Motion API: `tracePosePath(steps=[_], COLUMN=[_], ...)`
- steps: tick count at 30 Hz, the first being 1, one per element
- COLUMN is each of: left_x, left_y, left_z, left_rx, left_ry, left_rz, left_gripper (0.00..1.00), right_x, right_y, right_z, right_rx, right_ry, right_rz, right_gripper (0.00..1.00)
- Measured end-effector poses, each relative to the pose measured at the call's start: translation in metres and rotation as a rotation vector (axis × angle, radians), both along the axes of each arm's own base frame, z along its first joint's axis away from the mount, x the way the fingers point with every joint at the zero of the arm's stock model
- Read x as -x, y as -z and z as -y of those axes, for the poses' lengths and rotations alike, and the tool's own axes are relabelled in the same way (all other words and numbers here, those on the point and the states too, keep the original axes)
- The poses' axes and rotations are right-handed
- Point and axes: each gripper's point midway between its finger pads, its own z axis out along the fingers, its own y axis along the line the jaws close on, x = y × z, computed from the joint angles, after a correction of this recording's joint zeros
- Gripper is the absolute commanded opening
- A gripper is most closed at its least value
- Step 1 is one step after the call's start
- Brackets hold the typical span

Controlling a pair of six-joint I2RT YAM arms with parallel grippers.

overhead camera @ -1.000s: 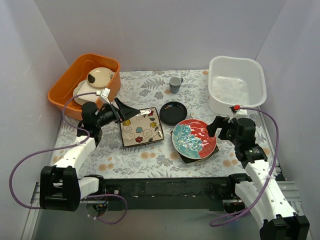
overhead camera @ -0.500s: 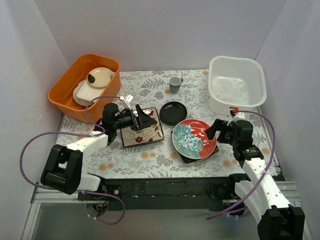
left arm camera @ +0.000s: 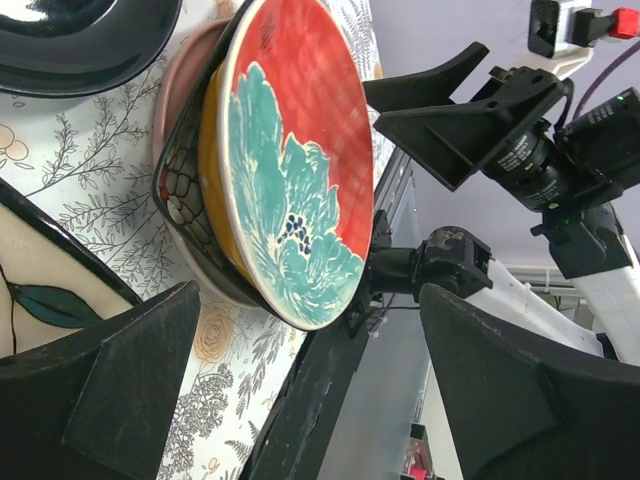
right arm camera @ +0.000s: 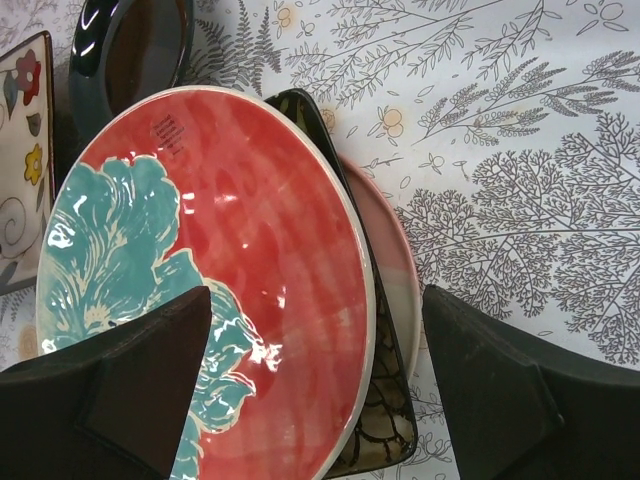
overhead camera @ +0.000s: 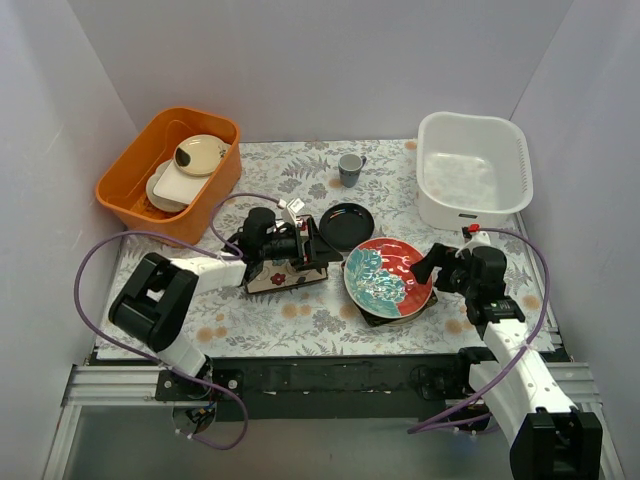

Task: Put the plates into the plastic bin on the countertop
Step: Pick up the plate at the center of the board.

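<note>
Top external: left gripper, fingers apart, hovers over cream plate; right gripper, also spread, sits at red-teal plate on surface, bin well apart. Left wrist: red-teal plate ahead. Right wrist: its rim between fingers.

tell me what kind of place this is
Likely a robot test booth staged as a kitchen counter: plain pale panels wall it in, a left arm and right arm stand at the near edge, and a fern-printed cloth carries a round red-and-teal plate and a white plastic bin.
</note>
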Motion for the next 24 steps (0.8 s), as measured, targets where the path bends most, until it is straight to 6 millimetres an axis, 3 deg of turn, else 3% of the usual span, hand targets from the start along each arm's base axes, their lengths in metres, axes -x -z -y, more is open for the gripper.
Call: tracePosePath(steps=[2,6,7,9,10,17,24], left_x=[-0.001,-0.005,-0.006,-0.007,-0.006,-0.001,-0.007], left_y=[0.007,0.018,0.02,0.025,0.027,0.044,0.042], left_z=[0.004,0.01,0.011,0.016,0.019,0.034,0.046], left_rx=[-0.013,-0.042,-0.048,-0.061,-0.065,-0.114,-0.15], left_ry=[0.004,0.0,-0.002,0.002,0.008,0.041,0.052], left_rz=[-0.016,-0.04,-0.041,-0.045,-0.047,-0.07,-0.042], left_gripper=[0.83,0.74,0.67,0.62,0.57,0.5,0.3], right_x=[0.001,0.002,0.003,0.003,0.003,0.006,0.008], right_y=[0.001,0.003,0.003,0.003,0.003,0.006,0.005], right_z=[-0.001,-0.005,-0.007,-0.008,-0.008,-0.006,-0.003], right_rx=[-0.013,-0.037,-0.044,-0.057,-0.058,-0.06,-0.049], right_ry=[-0.002,-0.017,-0.019,-0.023,-0.022,-0.011,0.005], right_rz=[-0.003,-0.005,-0.007,-0.011,-0.012,-0.009,-0.007], right_gripper=[0.86,0.69,0.66,0.62,0.62,0.61,0.59])
